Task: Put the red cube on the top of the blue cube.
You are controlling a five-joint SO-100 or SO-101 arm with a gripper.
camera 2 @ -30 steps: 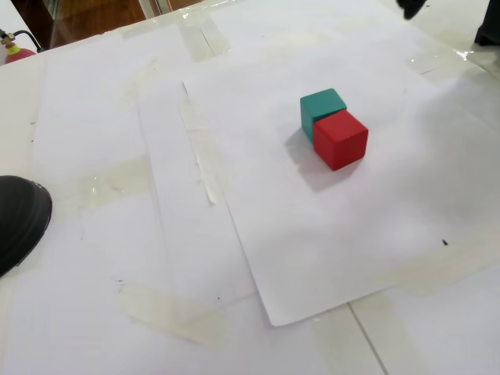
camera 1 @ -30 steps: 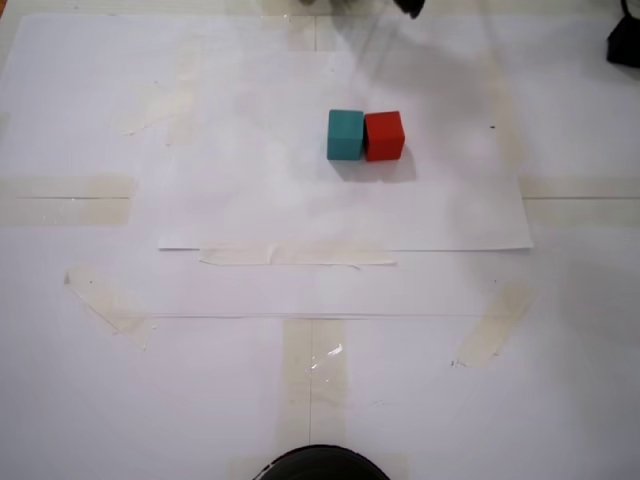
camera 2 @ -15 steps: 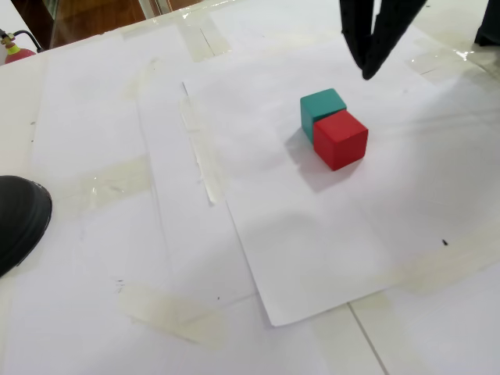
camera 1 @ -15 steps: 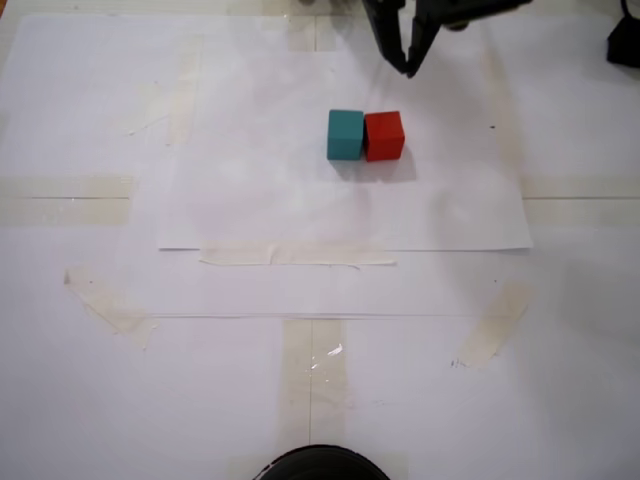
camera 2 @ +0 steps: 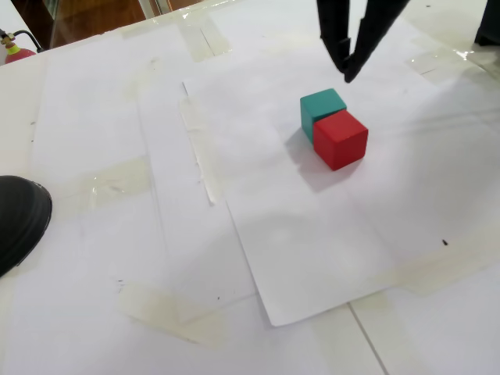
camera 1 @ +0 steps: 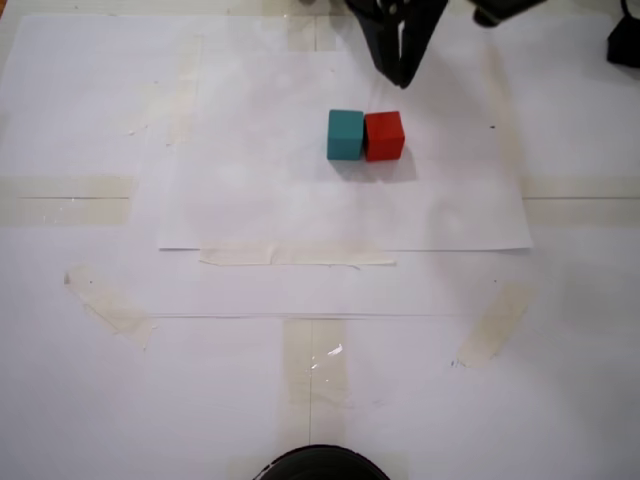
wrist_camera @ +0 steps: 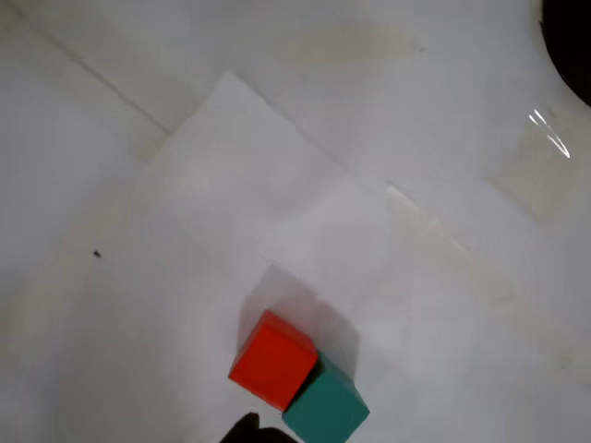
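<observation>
The red cube point(camera 1: 384, 136) and the blue (teal) cube point(camera 1: 345, 134) stand side by side and touching on a white paper sheet point(camera 1: 250, 200); in this fixed view the teal one is on the left. Both also show in the other fixed view, red cube point(camera 2: 341, 139) and teal cube point(camera 2: 320, 107), and in the wrist view, red cube point(wrist_camera: 272, 361) and teal cube point(wrist_camera: 326, 409). My black gripper point(camera 1: 402, 78) hangs above and behind the cubes, apart from them. Its fingertips meet and hold nothing. It also shows in the other fixed view point(camera 2: 348, 74).
Strips of tape point(camera 1: 296, 256) hold the paper sheets to the white table. A round black object point(camera 1: 320, 464) sits at the near edge of a fixed view. Another dark object point(camera 1: 625, 42) is at the top right corner.
</observation>
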